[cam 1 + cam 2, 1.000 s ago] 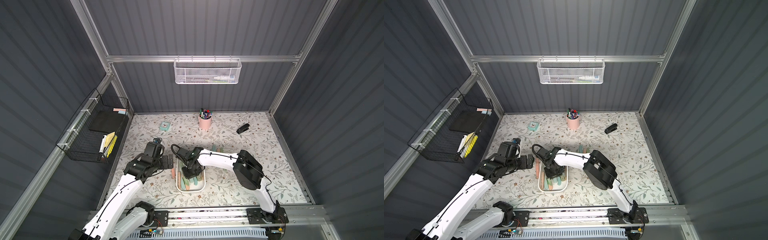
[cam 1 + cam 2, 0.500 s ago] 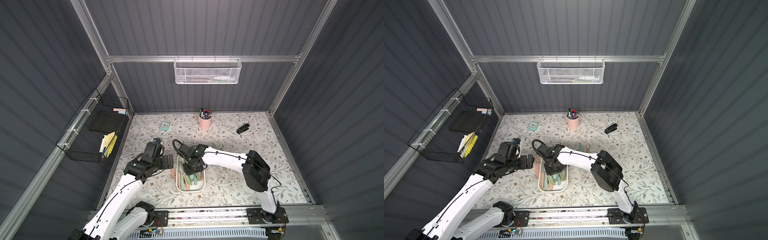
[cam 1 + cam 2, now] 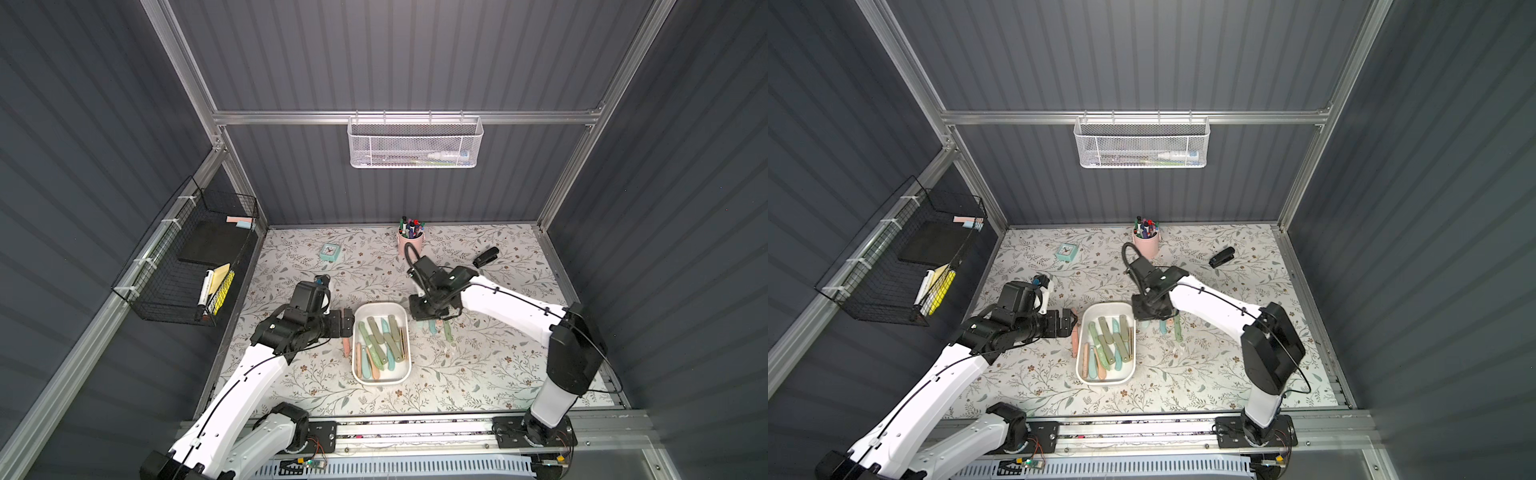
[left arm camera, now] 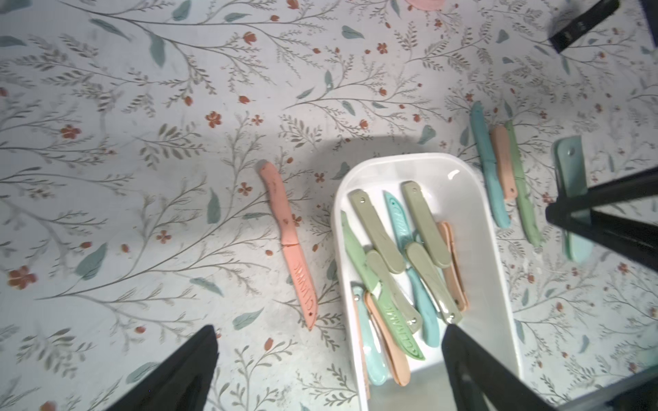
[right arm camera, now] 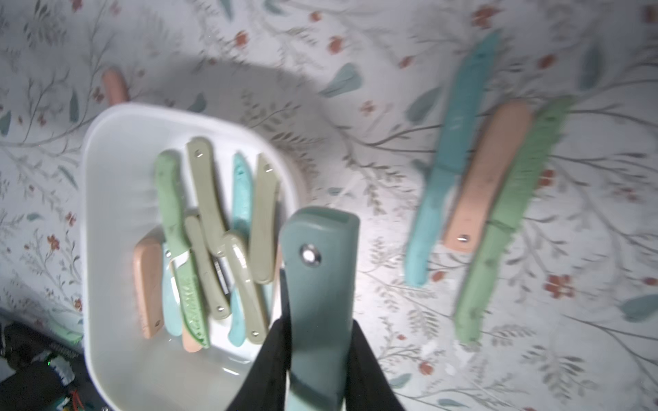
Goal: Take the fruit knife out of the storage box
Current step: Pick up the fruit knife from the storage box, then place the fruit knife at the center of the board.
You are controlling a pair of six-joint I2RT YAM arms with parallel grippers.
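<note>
The white storage box [image 3: 356, 332] sits in the middle of the floral table in both top views and holds several pastel fruit knives [image 3: 380, 345]. My right gripper [image 5: 318, 341] is shut on a grey-teal folding fruit knife [image 5: 320, 270], its black fingers [image 5: 366, 359] pressed on both sides. In both top views it hangs just outside the box's far right corner [image 3: 1152, 309]. My left gripper [image 4: 329, 329] is open and holds nothing, level with the box's left rim [image 4: 338, 227] by the far left corner [image 3: 345, 324].
A teal knife [image 5: 448, 160], a pink one [image 5: 487, 178] and a green one [image 5: 512, 213] lie right of the box; a pink knife [image 4: 288, 242] lies to its left. At the back stand a pen cup [image 3: 410, 243], clock [image 3: 330, 251] and stapler [image 3: 485, 257]. Wire basket [image 3: 195, 266] on the left wall.
My right gripper has lifted out of the box and swung right, past its far right corner, with the grey-teal knife in it. The left arm has stayed still.
</note>
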